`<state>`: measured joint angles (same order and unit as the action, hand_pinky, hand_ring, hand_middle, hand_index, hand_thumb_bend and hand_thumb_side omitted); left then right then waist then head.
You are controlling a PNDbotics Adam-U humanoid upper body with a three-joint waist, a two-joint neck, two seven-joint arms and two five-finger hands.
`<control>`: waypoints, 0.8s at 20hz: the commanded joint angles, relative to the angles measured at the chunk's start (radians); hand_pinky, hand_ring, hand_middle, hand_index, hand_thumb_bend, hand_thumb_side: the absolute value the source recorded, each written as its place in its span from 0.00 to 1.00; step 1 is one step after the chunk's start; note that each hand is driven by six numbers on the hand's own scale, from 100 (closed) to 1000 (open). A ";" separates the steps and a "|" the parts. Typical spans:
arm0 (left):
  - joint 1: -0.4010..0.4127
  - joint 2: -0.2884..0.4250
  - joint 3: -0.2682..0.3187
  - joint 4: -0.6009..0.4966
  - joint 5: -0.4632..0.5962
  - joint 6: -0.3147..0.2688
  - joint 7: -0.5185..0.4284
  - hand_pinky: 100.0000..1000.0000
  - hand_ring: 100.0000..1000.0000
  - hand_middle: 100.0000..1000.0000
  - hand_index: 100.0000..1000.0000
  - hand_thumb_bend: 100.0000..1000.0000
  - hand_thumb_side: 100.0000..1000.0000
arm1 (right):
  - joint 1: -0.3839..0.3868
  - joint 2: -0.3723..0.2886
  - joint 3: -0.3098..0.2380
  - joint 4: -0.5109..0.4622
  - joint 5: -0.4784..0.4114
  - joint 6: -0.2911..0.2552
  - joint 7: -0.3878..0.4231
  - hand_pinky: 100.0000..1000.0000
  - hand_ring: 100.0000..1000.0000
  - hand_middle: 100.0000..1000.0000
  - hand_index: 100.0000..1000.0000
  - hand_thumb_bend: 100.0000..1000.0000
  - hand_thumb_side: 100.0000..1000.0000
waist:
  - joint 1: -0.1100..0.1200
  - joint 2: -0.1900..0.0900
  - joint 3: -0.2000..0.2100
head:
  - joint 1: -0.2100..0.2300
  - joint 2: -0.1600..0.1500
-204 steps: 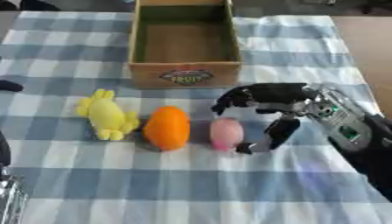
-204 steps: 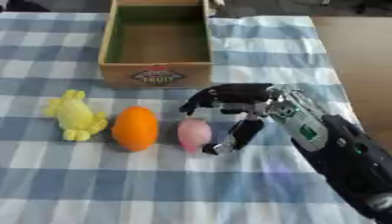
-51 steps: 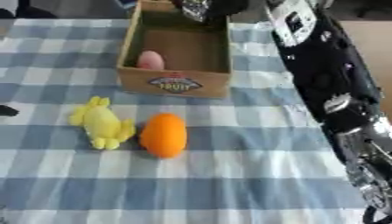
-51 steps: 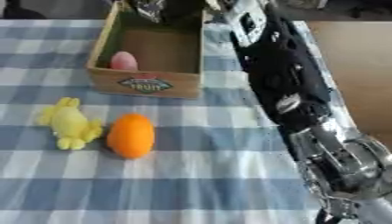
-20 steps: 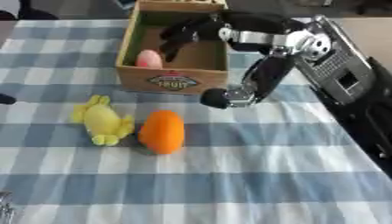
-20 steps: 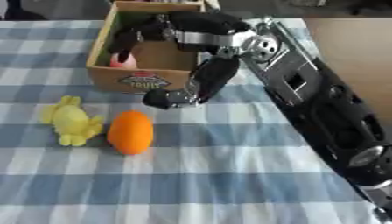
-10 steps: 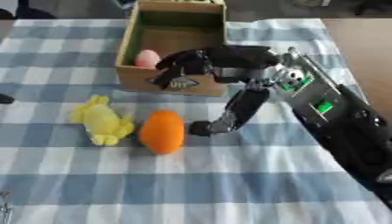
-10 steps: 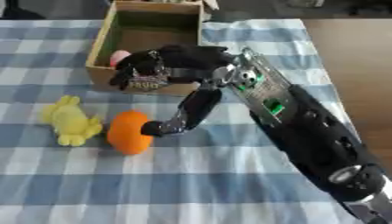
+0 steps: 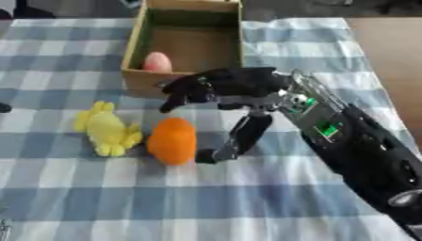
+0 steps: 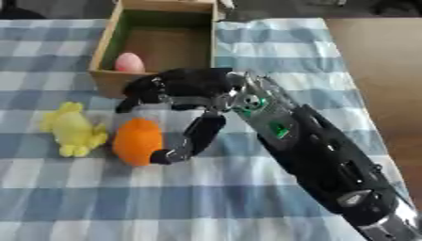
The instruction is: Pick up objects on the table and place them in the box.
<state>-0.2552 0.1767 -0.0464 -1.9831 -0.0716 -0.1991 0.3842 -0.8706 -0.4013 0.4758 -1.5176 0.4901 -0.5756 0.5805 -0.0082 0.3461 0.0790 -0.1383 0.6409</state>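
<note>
Near the middle of the table (image 9: 49, 197), as the left eye view shows it, the right hand (image 9: 227, 92) hangs over the orange object (image 9: 172, 140), its dark fingers (image 9: 183, 92) spread toward the front wall of the cardboard box (image 9: 239, 44) and its thumb (image 9: 235, 141) held well above the cloth just beside the orange object's right flank. The hand is spread apart and holds nothing; whether the thumb touches the orange object cannot be told from here. A yellow toy (image 9: 105, 129) lies just to the left of the orange object, toward the table's left edge, and a pink egg-shaped object (image 9: 156, 61) already sits inside the box against its left front corner. The right eye view gives the same arrangement from a shade to the side: the thumb tip shows by the orange object's lower right, the fingers arch above its top, and there is a gap between them wide enough to take it. The left hand shows only in bits at the left edge of the left eye view. The risk from here, as I judge it, is that the rounded orange object rolls away toward the yellow toy if the thumb pushes before the fingers close behind it; fingers closing too high could also slide off its top, or catch the box's front wall.
</note>
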 commanded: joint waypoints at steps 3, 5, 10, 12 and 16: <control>-0.009 0.010 -0.001 -0.017 -0.005 0.001 -0.003 0.39 0.72 0.66 0.76 0.00 0.75 | -0.014 0.018 -0.009 -0.005 0.030 -0.331 0.327 0.90 0.98 0.79 0.94 0.27 0.55 | 0.000 -0.013 0.002 | -0.008 -0.012; -0.009 0.009 -0.001 -0.017 -0.006 0.001 -0.003 0.39 0.72 0.66 0.76 0.00 0.75 | -0.015 0.028 -0.015 -0.003 0.046 -0.331 0.327 0.89 0.97 0.79 0.94 0.27 0.55 | -0.002 -0.010 0.004 | -0.010 -0.014; -0.010 0.007 -0.002 -0.017 -0.006 0.002 -0.004 0.39 0.72 0.66 0.76 0.00 0.75 | -0.013 0.045 -0.024 -0.003 0.093 -0.331 0.327 0.88 0.97 0.79 0.93 0.27 0.56 | -0.004 -0.005 0.008 | -0.012 -0.016; -0.010 0.006 -0.002 -0.017 -0.006 0.002 -0.004 0.39 0.72 0.66 0.76 0.00 0.75 | -0.012 0.045 -0.035 -0.004 0.108 -0.331 0.325 0.87 0.97 0.80 0.93 0.27 0.56 | -0.003 -0.002 0.008 | -0.012 -0.018; -0.011 0.005 -0.003 -0.017 -0.006 0.002 -0.006 0.39 0.72 0.66 0.76 0.00 0.76 | -0.015 0.045 -0.050 -0.003 0.153 -0.331 0.298 0.86 0.96 0.80 0.93 0.28 0.56 | -0.004 0.002 0.007 | -0.014 -0.021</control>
<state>-0.2564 0.1752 -0.0468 -1.9831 -0.0717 -0.1965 0.3816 -0.8705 -0.3528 0.4414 -1.5116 0.6255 -0.5865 0.5695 -0.0143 0.3650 0.0858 -0.1491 0.6313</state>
